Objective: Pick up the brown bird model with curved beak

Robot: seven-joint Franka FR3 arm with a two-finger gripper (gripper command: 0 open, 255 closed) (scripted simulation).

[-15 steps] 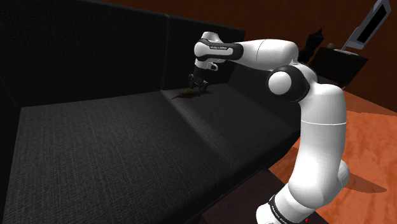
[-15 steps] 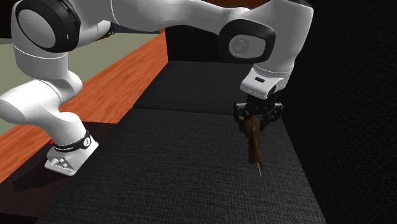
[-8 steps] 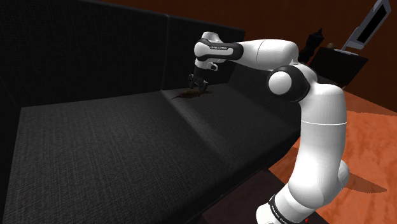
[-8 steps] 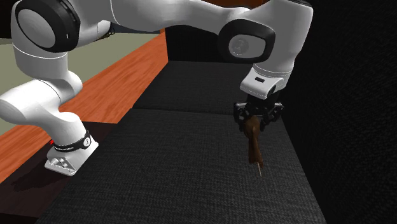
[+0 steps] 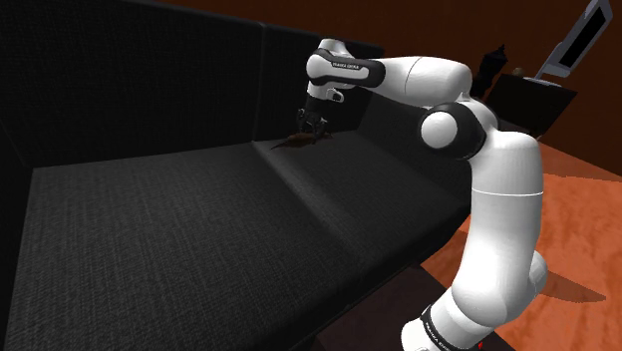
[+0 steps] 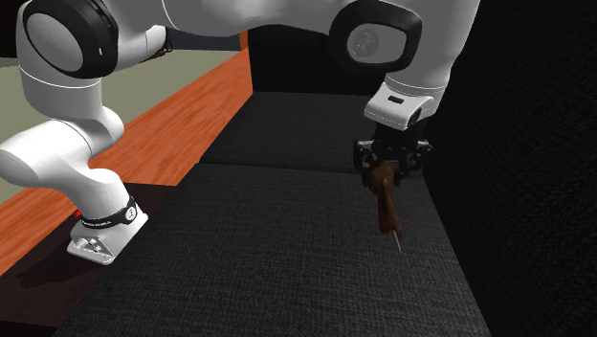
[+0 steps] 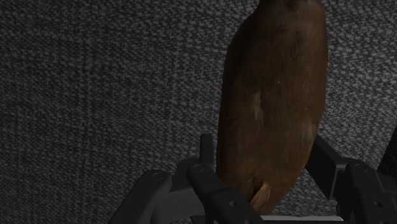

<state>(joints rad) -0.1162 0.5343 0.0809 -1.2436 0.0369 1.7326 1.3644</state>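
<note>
The brown bird model (image 6: 385, 196) hangs from my gripper (image 6: 392, 168), its long thin beak pointing down toward the black sofa seat (image 6: 287, 249). In the shoulder view the gripper (image 5: 312, 126) is at the far end of the seat by the backrest, with the bird (image 5: 299, 138) a small brown shape just under it. In the wrist view the bird's brown body (image 7: 273, 108) stands clasped between my two black fingers (image 7: 213, 191). The gripper is shut on the bird, which seems just off the cushion.
The sofa's tall black backrest (image 5: 130, 90) stands close behind the gripper. Orange-red floor (image 5: 578, 229) lies beside the sofa. A dark side table (image 5: 533, 100) with a white slanted panel (image 5: 583, 40) and a dark figure (image 5: 488, 65) stands at the shoulder view's upper right.
The gripper has risen a little with the bird clasped in it; the bird's beak tip now hangs higher over the seat. The fingers' hold is the same.
</note>
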